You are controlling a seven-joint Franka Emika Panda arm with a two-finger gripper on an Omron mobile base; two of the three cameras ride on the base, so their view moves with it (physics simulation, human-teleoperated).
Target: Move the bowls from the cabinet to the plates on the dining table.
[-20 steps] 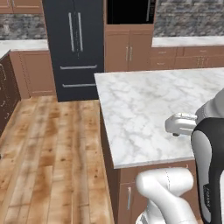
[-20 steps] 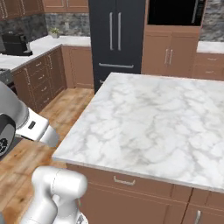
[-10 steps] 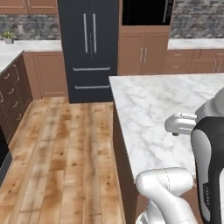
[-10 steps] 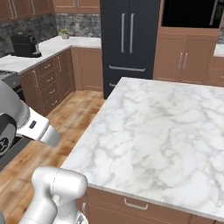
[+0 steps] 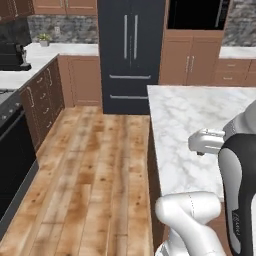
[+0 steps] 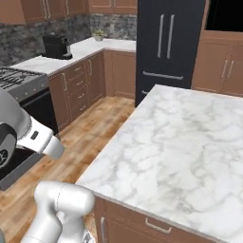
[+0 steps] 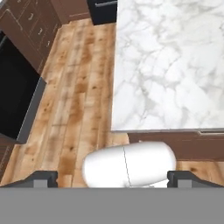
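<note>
The dining table (image 5: 200,115) is a wide white marble slab over brown drawers, seen to the right of the arm. It also shows as the dining table (image 6: 180,142) and, from above, the dining table (image 7: 170,61), with bare marble. Reddish-brown wall cabinet doors (image 6: 28,9) stand shut along the top left, over the far counter. The bowls and the plates are out of view. My gripper (image 7: 116,177) is open, its dark fingertips (image 7: 43,178) set far apart, with nothing between them. It points down over the table's near corner and the floor.
A black fridge (image 5: 131,55) stands at the back, with a dark wall oven (image 5: 197,14) to its right. A marble counter (image 5: 55,50) with a coffee machine (image 6: 57,45) runs along the left, and a stove (image 6: 19,80) is nearer. Wooden floor (image 5: 95,175) lies between the stove and the table.
The whole picture has slid to the right, so the camera has moved. More of the left counter and stove has come into view. The gripper stays open.
</note>
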